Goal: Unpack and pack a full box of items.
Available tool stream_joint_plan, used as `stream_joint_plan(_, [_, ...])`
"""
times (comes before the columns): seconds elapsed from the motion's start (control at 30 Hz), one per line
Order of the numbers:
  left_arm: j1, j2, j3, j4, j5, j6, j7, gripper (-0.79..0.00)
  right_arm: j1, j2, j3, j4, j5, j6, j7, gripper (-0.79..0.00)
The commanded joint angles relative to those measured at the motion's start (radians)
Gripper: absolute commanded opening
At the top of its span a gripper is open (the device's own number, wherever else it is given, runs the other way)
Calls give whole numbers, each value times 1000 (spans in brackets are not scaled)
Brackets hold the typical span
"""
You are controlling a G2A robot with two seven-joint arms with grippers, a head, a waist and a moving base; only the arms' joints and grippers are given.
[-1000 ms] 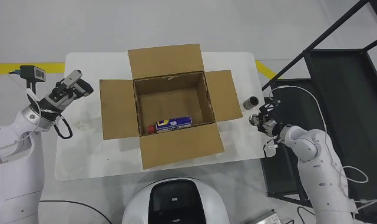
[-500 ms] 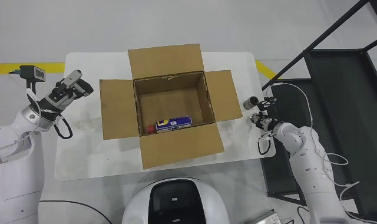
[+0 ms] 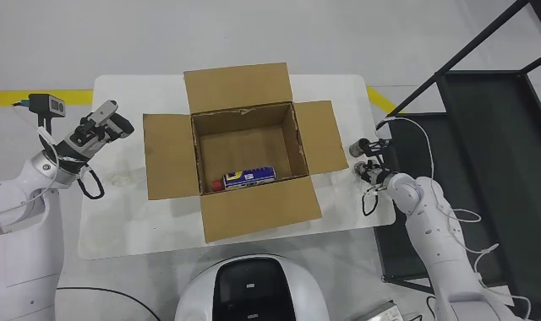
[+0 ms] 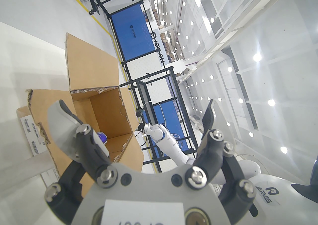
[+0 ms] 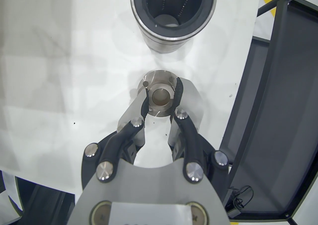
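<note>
We saw our right gripper clamped on a small metal fitting near the right edge of the table, just beside a hollow metal sleeve; our left gripper hung with fingers apart near the table's left edge; the open box stood mid-table, holding a spray can.

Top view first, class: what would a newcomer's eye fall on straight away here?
The open cardboard box at the table's middle, flaps spread, with a spray can lying against its near wall. Then the right pincer by the table's right edge, shut on a small flanged metal part beside a metal cylinder.
</note>
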Motion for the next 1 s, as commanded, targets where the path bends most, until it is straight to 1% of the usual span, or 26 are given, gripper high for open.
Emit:
stream_joint_plan(0.0, [0,0,0,0,0,0,0,0,4,0,-4,6,1,3,-1,0])
stream_joint_plan(0.1, [0,0,0,0,0,0,0,0,8,1,2,6,27,2,-5,0])
stream_joint_plan(0.23, [0,0,0,0,0,0,0,0,-20,10,37,-69,58,-6,17,0])
stream_joint_plan(0.4, [0,0,0,0,0,0,0,0,-113,27,117,-239,88,-17,58,0])
stream_joint_plan(0.5, [0,0,0,0,0,0,0,0,-172,36,170,-356,133,-34,85,0])
stream_joint_plan(0.63, [0,0,0,0,0,0,0,0,-235,39,213,-518,202,-44,84,0])
stream_joint_plan(0.8, [0,0,0,0,0,0,0,0,-257,40,189,-693,246,-94,83,0])
stream_joint_plan(0.97, [0,0,0,0,0,0,0,0,-219,45,100,-816,263,-213,145,0])
